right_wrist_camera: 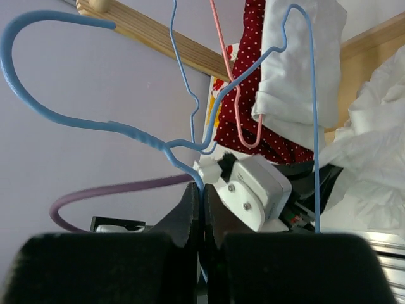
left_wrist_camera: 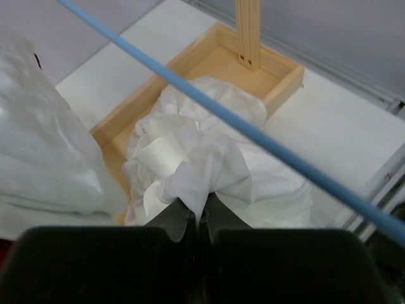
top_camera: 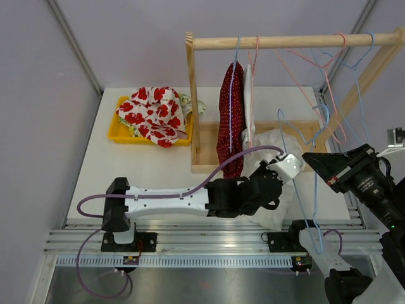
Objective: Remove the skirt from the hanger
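The skirt (left_wrist_camera: 215,158) is crumpled white cloth heaped over the corner of the wooden rack's base (left_wrist_camera: 190,69) and the table. My left gripper (left_wrist_camera: 201,204) is shut on a pinched fold of it. From above, the left gripper (top_camera: 285,174) sits in the white skirt (top_camera: 269,142) in front of the rack. A blue wire hanger (right_wrist_camera: 136,136) is clamped at its neck in my right gripper (right_wrist_camera: 202,190), which is shut. The hanger's wire shows bare, and its bar (left_wrist_camera: 253,130) crosses above the skirt. In the top view, the right gripper (top_camera: 314,163) holds the hanger (top_camera: 314,209) just right of the left gripper.
On the wooden rail (top_camera: 291,42) hang a red dotted garment (top_camera: 231,120), a white garment (top_camera: 251,123) on a pink hanger, and several empty hangers (top_camera: 329,63). A yellow tray (top_camera: 116,130) with red floral cloth (top_camera: 155,111) sits at the back left.
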Controlling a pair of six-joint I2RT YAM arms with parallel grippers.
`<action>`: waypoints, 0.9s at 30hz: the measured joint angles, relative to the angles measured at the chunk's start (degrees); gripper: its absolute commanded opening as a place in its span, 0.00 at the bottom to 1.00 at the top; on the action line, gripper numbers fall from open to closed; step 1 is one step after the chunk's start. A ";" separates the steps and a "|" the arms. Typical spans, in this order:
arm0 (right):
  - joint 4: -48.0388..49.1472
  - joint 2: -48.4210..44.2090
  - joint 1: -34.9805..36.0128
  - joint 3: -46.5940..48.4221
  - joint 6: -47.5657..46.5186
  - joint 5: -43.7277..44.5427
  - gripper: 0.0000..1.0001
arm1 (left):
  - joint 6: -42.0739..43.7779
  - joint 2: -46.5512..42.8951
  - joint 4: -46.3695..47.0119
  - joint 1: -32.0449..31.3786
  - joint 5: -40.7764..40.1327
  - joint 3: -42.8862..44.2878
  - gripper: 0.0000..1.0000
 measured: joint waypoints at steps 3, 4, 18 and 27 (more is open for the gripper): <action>0.26 0.85 0.00 0.37 -0.09 0.28 0.00 | -1.99 -2.27 -0.24 -1.70 0.09 -4.92 0.00; 0.59 1.66 0.00 0.87 -0.24 0.85 0.00 | -2.51 -2.89 -0.11 -3.17 -0.22 -6.36 0.00; 22.14 23.89 0.00 3.30 -2.93 11.10 0.00 | -27.89 -18.75 -19.37 -25.73 -5.40 -30.10 0.00; 30.34 26.93 0.00 -5.09 -2.95 13.49 0.00 | -50.93 -27.06 -50.51 -27.39 -15.02 -26.64 0.00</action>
